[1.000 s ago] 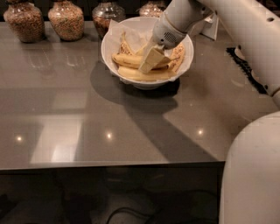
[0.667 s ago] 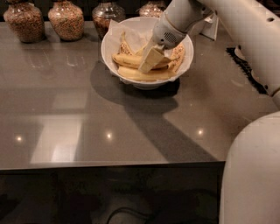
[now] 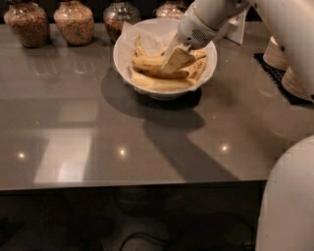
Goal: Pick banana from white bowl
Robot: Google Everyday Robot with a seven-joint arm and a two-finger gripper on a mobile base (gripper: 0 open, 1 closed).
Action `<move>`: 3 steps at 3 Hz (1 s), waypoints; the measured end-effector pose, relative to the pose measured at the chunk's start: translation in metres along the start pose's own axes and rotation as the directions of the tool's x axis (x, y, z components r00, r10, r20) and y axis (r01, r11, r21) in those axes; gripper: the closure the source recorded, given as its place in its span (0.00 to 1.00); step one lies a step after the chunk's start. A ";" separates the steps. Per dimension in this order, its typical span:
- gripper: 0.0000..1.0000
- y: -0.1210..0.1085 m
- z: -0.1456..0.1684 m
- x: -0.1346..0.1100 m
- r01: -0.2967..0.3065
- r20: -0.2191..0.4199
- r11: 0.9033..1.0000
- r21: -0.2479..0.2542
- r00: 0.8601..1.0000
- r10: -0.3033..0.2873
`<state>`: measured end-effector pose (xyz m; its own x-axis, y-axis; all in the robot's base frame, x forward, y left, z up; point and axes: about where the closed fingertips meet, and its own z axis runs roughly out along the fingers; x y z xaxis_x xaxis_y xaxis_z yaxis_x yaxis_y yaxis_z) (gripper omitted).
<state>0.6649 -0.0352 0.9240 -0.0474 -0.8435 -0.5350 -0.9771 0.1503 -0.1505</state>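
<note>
No writing, label, brand or number could be read on anything. The gripper (image 3: pixel 175 59) was down inside the white bowl (image 3: pixel 117 58).

End effector (image 3: pixel 176 58): inside the white bowl (image 3: pixel 122 63), down on the banana pile (image 3: pixel 157 82). It covers the pile's middle, so which fruit it touches is unclear.
Bowl's far right rim: hidden behind the arm (image 3: pixel 216 14).
Four jars (image 3: pixel 73 22) at the back of the surface (image 3: pixel 98 137): tops cropped by the upper border, the rightmost largely behind bowl and arm.
Robot body (image 3: pixel 289 206): cropped right and below.
Pale objects (image 3: pixel 294 82) on the black mat (image 3: pixel 272 73): cropped right, unidentifiable.
</note>
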 end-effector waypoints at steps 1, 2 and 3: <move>1.00 0.010 -0.035 -0.008 0.034 0.041 0.999 0.037 0.999 -0.036; 1.00 0.023 -0.073 -0.007 0.065 0.090 0.995 0.078 0.993 -0.072; 1.00 0.048 -0.112 0.003 0.089 0.147 0.989 0.120 0.983 -0.106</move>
